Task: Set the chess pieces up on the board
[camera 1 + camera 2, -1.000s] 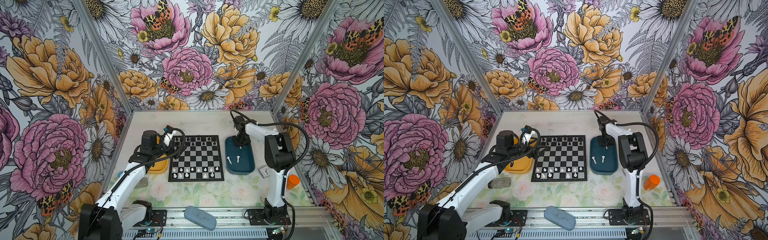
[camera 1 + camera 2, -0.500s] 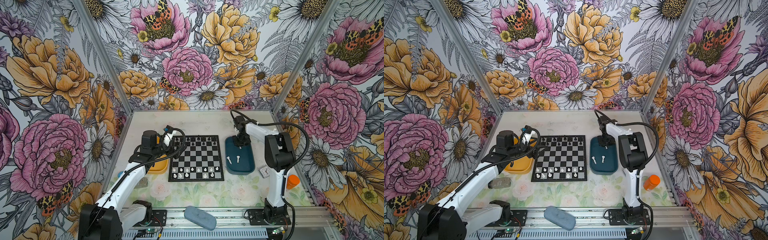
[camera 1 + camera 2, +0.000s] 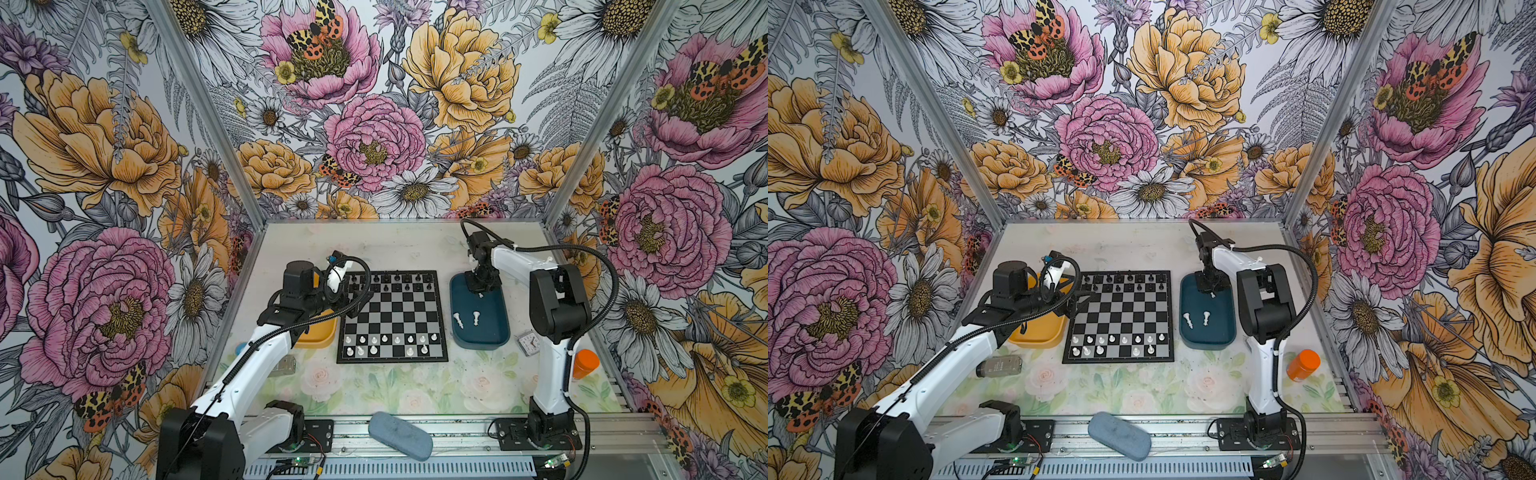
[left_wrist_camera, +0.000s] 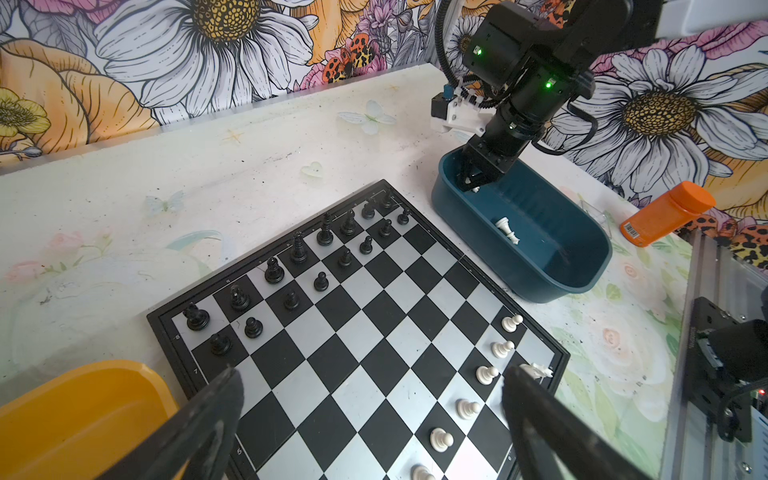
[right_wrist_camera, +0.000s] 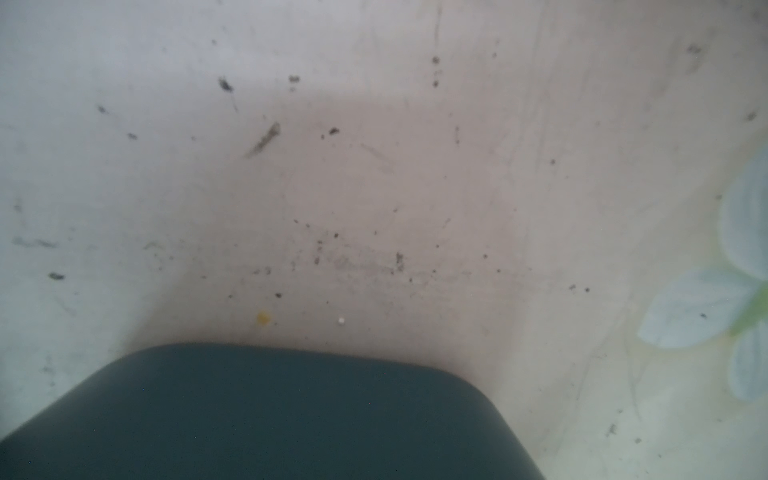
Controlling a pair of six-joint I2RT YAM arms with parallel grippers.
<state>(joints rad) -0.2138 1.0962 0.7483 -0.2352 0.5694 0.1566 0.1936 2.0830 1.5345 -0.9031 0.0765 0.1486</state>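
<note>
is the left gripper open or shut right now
Open: the left gripper shows, in the left wrist view, its two fingers wide apart above the board, holding nothing.

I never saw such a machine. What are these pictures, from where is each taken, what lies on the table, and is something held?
You see two robot arms, each ending in jaws. Two pictures look down from above; two come from cameras on the wrists. On the table: a chessboard with black pieces and white pieces, a yellow tray, a blue tray, an orange bottle. The jaws of the left arm hang open and empty over the board's edge. The jaws of the right arm reach into the blue tray at a small white piece; whether they grip it is unclear.
</note>
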